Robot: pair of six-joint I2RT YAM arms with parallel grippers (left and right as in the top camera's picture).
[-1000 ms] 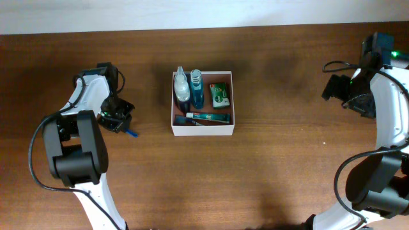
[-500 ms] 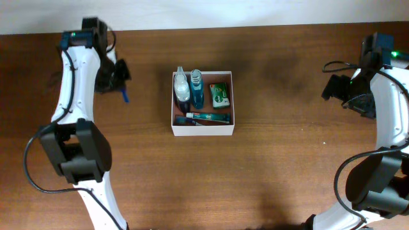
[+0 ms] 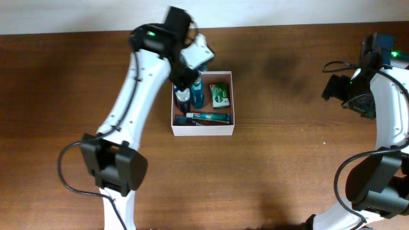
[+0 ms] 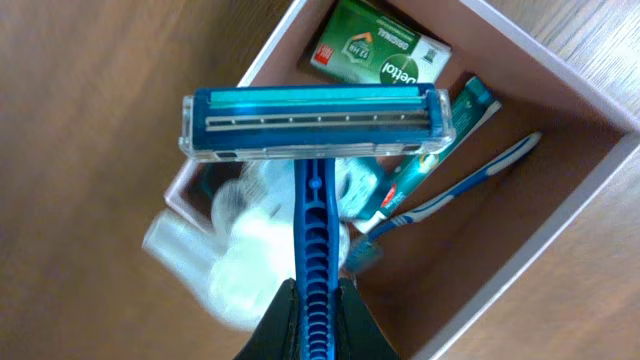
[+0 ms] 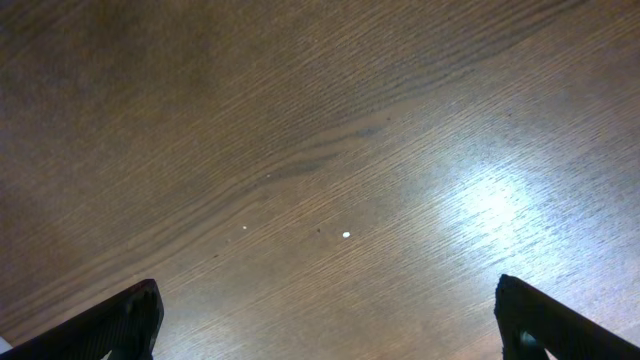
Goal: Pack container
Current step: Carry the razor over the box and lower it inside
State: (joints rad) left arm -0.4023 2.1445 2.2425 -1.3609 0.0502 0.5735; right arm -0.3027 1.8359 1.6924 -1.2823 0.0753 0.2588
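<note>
The container is a square white box with a pinkish-brown inside, at the table's middle back. It holds a green soap box, a blue bottle, a clear bottle, a toothpaste tube and a toothbrush. My left gripper hangs over the container's left rear part. In the left wrist view it is shut on the handle of a blue razor, head pointing away, above the bottles. My right gripper is open and empty over bare wood at the far right.
The brown wooden table stretches all round the container. The right arm stands along the right edge. A pale wall strip borders the table's back.
My left arm has swung from the table's left side to the right, carrying the blue razor over the container. The right arm has not moved.
</note>
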